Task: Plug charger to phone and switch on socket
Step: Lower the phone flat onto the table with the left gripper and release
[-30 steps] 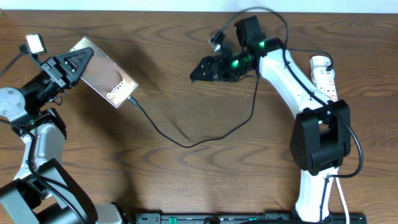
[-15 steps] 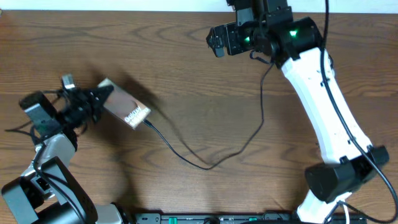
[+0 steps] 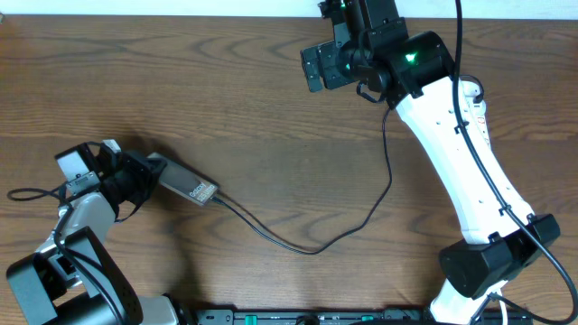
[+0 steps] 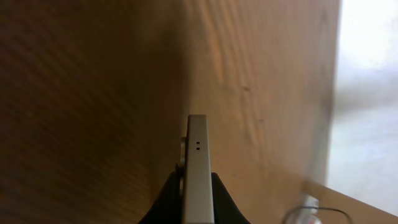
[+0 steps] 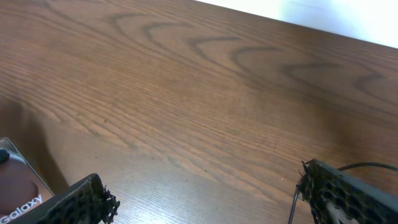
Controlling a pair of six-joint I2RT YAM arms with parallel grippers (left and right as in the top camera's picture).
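Note:
The phone (image 3: 188, 187) is held in my left gripper (image 3: 149, 176) at the left of the table, its long side turned up. In the left wrist view its silver edge (image 4: 198, 162) sits between the shut fingers (image 4: 198, 190). The charger's black cable (image 3: 312, 250) runs from the phone's right end across the table and up behind the right arm; its white adapter is hidden. The socket (image 3: 472, 97) lies at the far right, partly behind the arm. My right gripper (image 3: 312, 69) is open and empty near the far edge. In the right wrist view its fingers (image 5: 205, 199) spread wide, with the phone (image 5: 18, 196) at lower left.
The wooden table's far edge meets a white wall (image 5: 348, 15). The right arm's white link (image 3: 461, 171) crosses the right side of the table. The cable also shows beside the right finger (image 5: 292, 208).
My left gripper has carried the phone down toward the front and slightly right and tilted it on edge. The right arm swung from the table's middle to the far edge and has held there.

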